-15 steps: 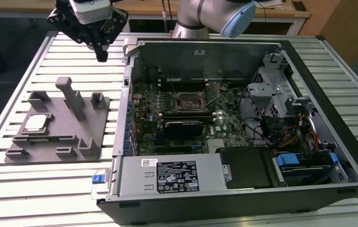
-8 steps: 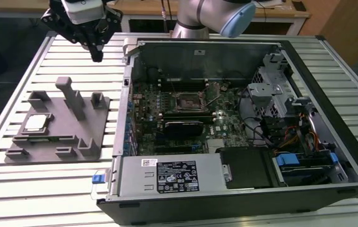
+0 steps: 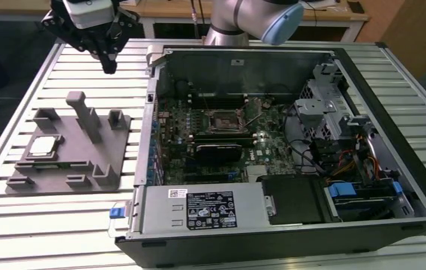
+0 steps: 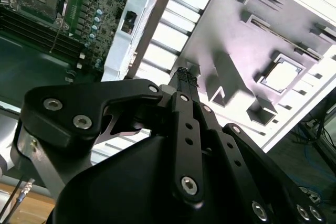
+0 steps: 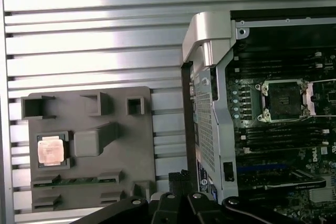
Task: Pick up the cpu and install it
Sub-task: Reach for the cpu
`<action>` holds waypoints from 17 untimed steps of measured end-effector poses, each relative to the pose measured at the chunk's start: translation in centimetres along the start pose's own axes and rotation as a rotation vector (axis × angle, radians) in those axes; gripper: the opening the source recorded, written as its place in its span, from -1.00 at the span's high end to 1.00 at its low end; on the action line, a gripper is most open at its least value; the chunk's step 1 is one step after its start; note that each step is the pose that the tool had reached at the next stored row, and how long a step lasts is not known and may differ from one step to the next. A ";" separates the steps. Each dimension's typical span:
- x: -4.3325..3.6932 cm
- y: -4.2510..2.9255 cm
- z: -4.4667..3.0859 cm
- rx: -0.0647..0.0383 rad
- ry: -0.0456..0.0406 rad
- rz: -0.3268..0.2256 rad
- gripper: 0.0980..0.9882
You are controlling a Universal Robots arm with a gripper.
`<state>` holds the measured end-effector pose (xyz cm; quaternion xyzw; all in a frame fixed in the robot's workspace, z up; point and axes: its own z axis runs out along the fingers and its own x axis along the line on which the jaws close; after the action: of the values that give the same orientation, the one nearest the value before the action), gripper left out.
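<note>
The cpu [image 3: 42,147], a small square chip with a silvery top, lies flat in a pocket of the grey holder block [image 3: 71,174] on the slatted table, at the exterior view's left. Both wrist views show it too: cpu [image 5: 51,150], cpu [image 4: 281,74]. My gripper [image 3: 109,66] hangs high above the table behind the holder block, well clear of the chip, with its black fingers shut together and nothing between them. The fingertips [image 5: 179,179] show by the case's edge. The motherboard socket [image 3: 224,121] sits inside the open computer case with nothing in it.
The open computer case [image 3: 393,169] takes up the exterior view's right, with drive cages, cables and a power supply [image 3: 202,209] inside. Tall posts [image 3: 85,115] stand up from the holder block close to the cpu. The case's side wall [image 5: 207,103] rises between holder and motherboard.
</note>
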<state>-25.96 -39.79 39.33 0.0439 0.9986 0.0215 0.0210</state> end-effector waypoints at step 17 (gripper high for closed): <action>2.29 -0.20 -0.10 0.000 -0.0001 0.003 0.98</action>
<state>-28.25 -39.79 39.33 0.0455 0.9985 0.0215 0.0210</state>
